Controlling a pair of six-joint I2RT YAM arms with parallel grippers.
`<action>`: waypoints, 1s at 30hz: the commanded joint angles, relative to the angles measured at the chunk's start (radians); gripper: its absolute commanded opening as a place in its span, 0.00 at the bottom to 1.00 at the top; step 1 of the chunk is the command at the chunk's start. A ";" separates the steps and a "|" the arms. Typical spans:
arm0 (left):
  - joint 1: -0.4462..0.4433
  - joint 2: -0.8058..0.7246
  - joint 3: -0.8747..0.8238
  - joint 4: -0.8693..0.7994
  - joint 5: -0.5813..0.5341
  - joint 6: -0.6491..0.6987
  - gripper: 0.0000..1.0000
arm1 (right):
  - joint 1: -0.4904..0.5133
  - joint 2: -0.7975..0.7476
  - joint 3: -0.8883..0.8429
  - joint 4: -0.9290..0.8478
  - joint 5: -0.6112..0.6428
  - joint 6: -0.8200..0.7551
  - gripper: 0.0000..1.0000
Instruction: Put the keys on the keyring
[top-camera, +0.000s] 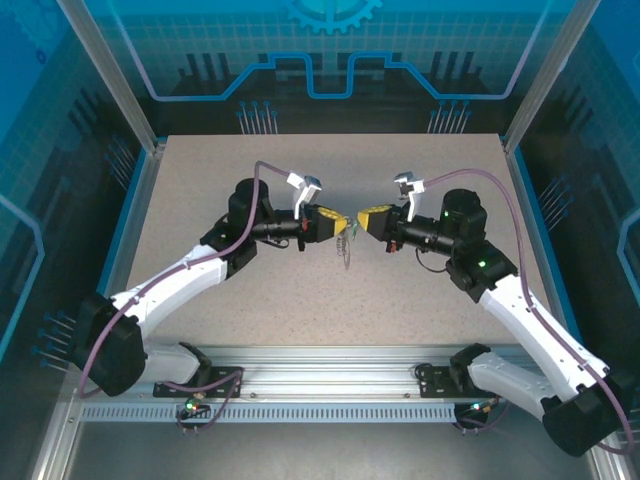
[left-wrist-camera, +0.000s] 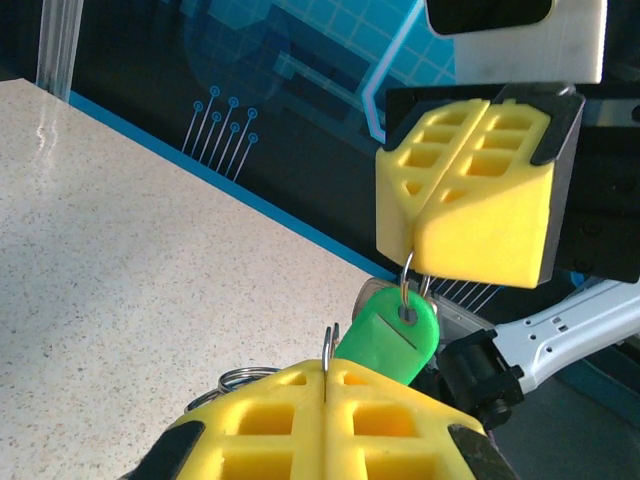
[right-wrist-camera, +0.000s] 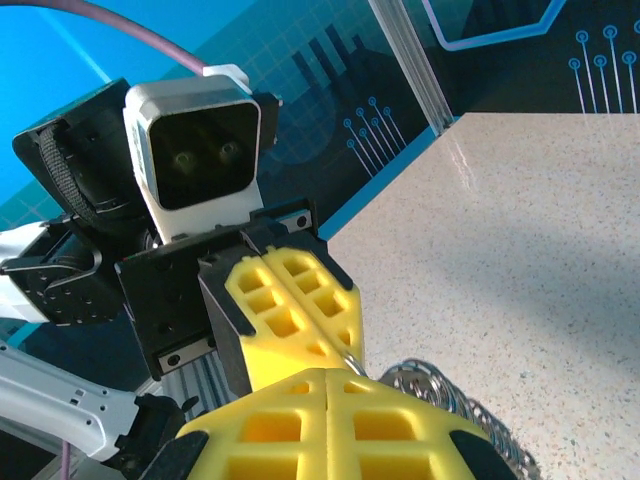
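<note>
Both grippers meet tip to tip above the middle of the table. The green key (left-wrist-camera: 393, 333) hangs by its head between them, with a small metal ring through its hole. My right gripper (left-wrist-camera: 415, 247) (top-camera: 361, 220) (right-wrist-camera: 328, 376) is shut on that small ring. My left gripper (left-wrist-camera: 326, 372) (top-camera: 344, 222) (right-wrist-camera: 347, 345) is shut on a thin double wire of the keyring (left-wrist-camera: 329, 345), which pokes up from its closed jaws just left of the key. The rest of the loop hangs down. Silvery links (right-wrist-camera: 452, 396) (top-camera: 345, 252) dangle below the grippers.
The speckled table (top-camera: 420, 310) lies well below both grippers. Metal frame posts (top-camera: 110, 75) and blue panel walls stand around its sides and back. A rail (top-camera: 320, 385) runs along the near edge by the arm bases.
</note>
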 joint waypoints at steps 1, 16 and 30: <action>-0.013 0.009 0.044 -0.028 -0.007 0.051 0.00 | 0.002 0.011 0.039 0.015 0.007 -0.022 0.00; -0.035 0.021 0.078 -0.095 -0.025 0.107 0.00 | 0.020 0.054 0.063 -0.012 0.012 -0.042 0.00; -0.035 0.011 0.071 -0.098 -0.064 0.120 0.00 | 0.028 0.041 0.044 -0.061 0.029 -0.063 0.00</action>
